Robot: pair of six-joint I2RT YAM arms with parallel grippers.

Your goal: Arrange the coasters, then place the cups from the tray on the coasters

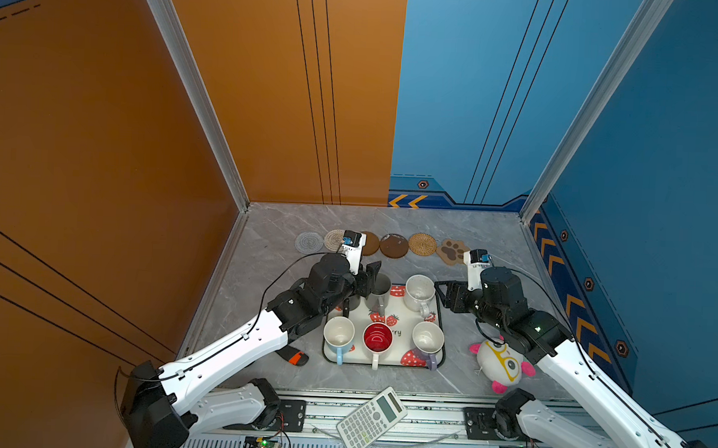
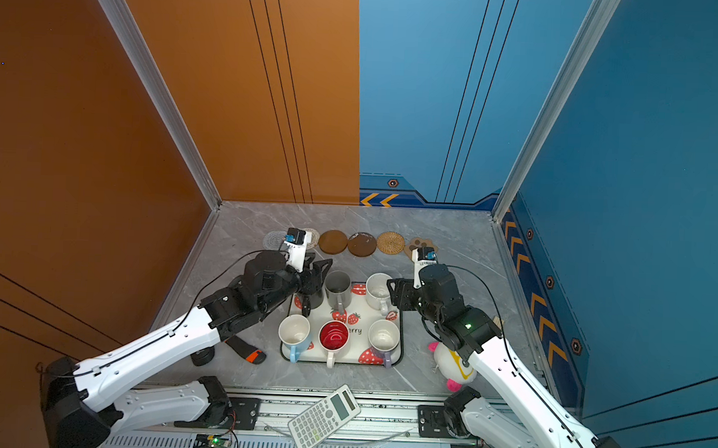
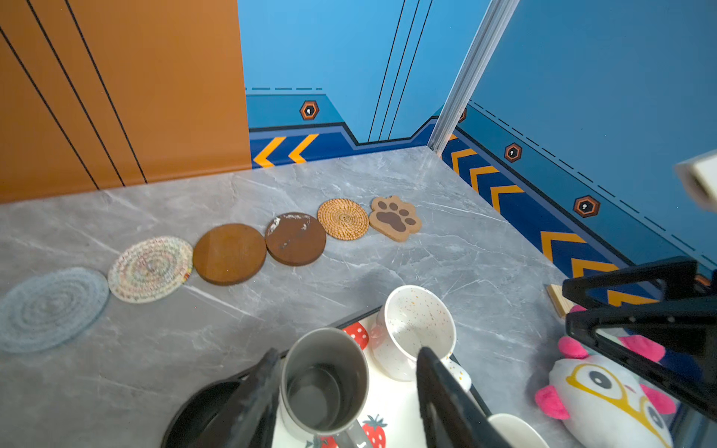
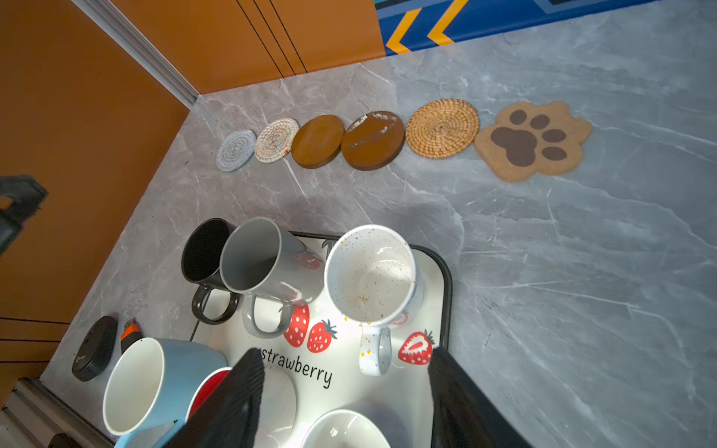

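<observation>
A: Left hand [image 3: 348, 351] spread, jaws well above the grey mug [image 3: 326, 388], not yet gripping. Right hand [image 4: 346, 352] spread above the tray [image 4: 446, 279], empty.

B: Progress?

A: Coasters [image 3: 229, 254] look done: six in a row along the far worktop [image 4: 582, 271]. Woven rounds [image 4: 442, 128], smooth brown discs [image 4: 372, 139], one grainy paw [image 4: 533, 139]. All six glossy cups [image 4: 368, 279] sit on the tray, so every placement remains.

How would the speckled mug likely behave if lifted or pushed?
The speckled mug looks like glossy ceramic: probably rigid, heavyish and slippery to grip. Standing upright on the smooth tray, it would likely slide rather than tip under a low push. With the grey mug close beside it, a knock could chip either.
</observation>
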